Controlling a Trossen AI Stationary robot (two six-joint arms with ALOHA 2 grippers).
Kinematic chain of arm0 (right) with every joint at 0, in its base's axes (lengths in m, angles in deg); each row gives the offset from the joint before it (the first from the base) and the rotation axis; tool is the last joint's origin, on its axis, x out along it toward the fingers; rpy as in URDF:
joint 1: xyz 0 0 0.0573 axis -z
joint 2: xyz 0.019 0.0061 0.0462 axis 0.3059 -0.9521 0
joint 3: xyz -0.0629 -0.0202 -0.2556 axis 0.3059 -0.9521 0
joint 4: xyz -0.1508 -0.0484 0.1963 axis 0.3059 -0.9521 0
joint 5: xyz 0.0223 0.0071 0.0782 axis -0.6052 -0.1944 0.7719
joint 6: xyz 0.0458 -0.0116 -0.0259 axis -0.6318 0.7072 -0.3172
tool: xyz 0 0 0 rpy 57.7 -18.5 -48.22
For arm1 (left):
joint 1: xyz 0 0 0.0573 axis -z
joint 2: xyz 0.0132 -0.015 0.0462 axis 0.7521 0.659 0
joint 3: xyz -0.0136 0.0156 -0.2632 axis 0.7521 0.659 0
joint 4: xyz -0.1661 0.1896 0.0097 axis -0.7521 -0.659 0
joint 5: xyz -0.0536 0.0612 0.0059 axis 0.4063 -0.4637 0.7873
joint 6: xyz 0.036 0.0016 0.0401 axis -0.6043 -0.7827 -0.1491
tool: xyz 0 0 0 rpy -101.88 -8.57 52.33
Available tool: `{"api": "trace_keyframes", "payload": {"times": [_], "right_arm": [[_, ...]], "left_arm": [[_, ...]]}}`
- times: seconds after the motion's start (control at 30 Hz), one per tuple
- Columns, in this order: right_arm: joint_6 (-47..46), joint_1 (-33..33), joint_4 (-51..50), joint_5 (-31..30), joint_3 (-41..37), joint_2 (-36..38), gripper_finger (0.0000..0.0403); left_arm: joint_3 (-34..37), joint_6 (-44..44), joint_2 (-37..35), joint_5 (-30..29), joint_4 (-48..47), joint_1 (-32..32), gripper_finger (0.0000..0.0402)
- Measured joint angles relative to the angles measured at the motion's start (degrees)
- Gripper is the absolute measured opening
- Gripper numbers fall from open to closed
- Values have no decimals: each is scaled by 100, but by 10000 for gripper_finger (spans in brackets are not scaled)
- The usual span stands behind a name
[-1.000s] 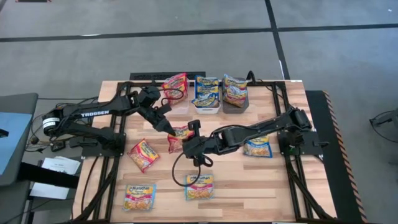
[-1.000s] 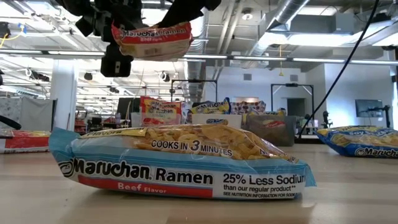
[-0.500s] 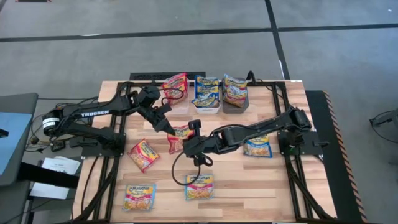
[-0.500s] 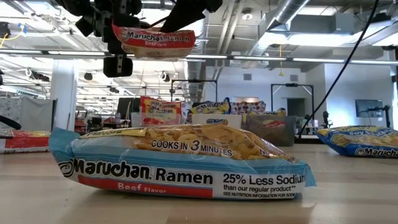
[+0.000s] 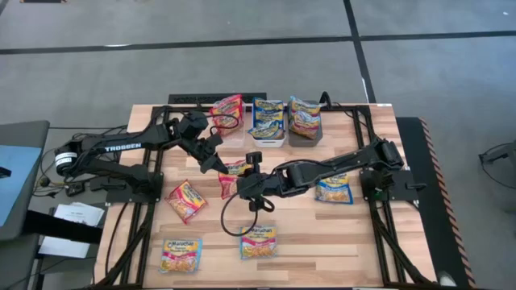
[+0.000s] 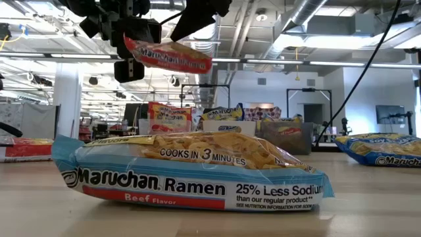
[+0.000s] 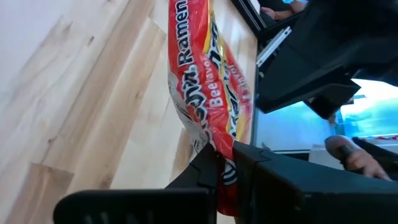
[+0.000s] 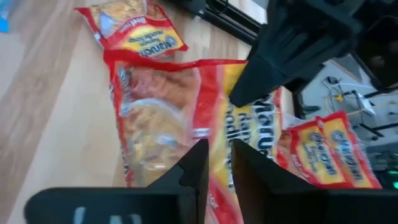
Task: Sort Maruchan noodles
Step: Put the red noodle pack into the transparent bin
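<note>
Wooden worktop [image 5: 322,234] carries scattered noodle packets and three bins [image 5: 268,122] at its far edge. Near its middle, the left hand [image 5: 219,164] pinches a red packet [image 5: 232,177] aloft, while the right hand [image 5: 244,182], fingers slightly parted, sits against it.

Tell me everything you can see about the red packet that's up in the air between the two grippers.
The red ramen packet is a flat, crinkly plastic pack printed "Maruchan" and "Beef", with a noodle picture. It hangs above the table's middle, tilted, one end lower than the other. The left gripper is shut on one edge. The right gripper sits at the opposite edge, its fingers slightly apart around the wrapper. Nothing else touches it.
</note>
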Motion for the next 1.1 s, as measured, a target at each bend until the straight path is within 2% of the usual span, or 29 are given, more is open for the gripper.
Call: {"api": "trace_keyframes", "payload": {"times": [0.13, 0.33, 0.67, 0.9, 1.1], "right_arm": [[-4, -2, -364, -262, 338, -5, 104], [-111, -3, -1068, -296, 884, -5, 109], [-781, 167, -2956, -409, 1512, -4, 108], [-1494, 360, -3851, -418, 1520, 1, 107], [-1591, 444, -3933, -417, 1520, 1, 107]], "left_arm": [[0, -93, 0, -198, -39, 2, 1], [0, -370, 0, -540, -208, -2, 1], [-2, -1206, -15, -1182, -290, -97, 0], [-2, -1967, -15, -1719, -260, -503, 0], [-2, -2902, -15, -2087, -218, -1011, 0]]}}
